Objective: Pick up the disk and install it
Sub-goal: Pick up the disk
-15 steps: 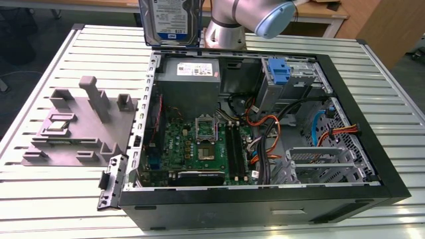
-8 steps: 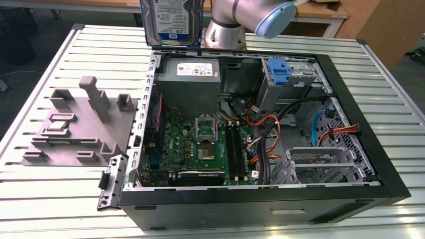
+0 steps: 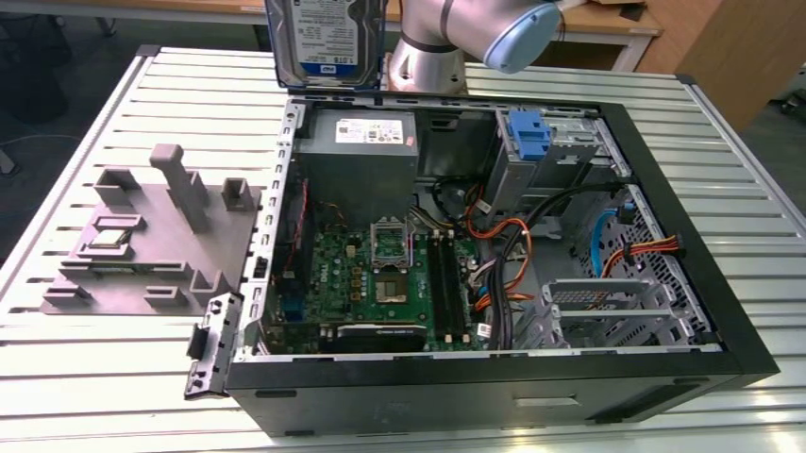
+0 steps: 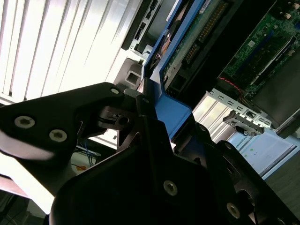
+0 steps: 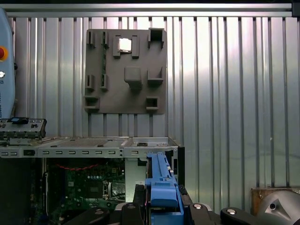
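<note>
Disk: the silver-grey drive (image 3: 325, 38) in its blue carrier hangs upright in the air, above the edge of the open computer case (image 3: 705, 274) where the power supply (image 3: 359, 142) sits

Gripper: in both wrist views the gripper (image 5: 161, 208) is pinched onto the disk's blue carrier (image 4: 176, 110), with black fingers (image 5: 139, 199) pressed to either side of it

Arm: the silver arm with its pale blue joint cap (image 3: 466, 33) stands just beyond the case, beside the raised disk

Inside the case: a green motherboard (image 3: 377, 274) lies on the floor of the case, orange and black cables run beside it, a blue-handled caddy (image 3: 531, 137) sits next to the power supply, and a metal drive cage (image 3: 611, 307) stands at the opposite end

Beside the case: a grey parts fixture (image 3: 139, 255) lies on the slatted metal table (image 3: 75, 377), apart from the case, with a small square silver chip (image 3: 111, 238) seated in one of its pockets
</note>
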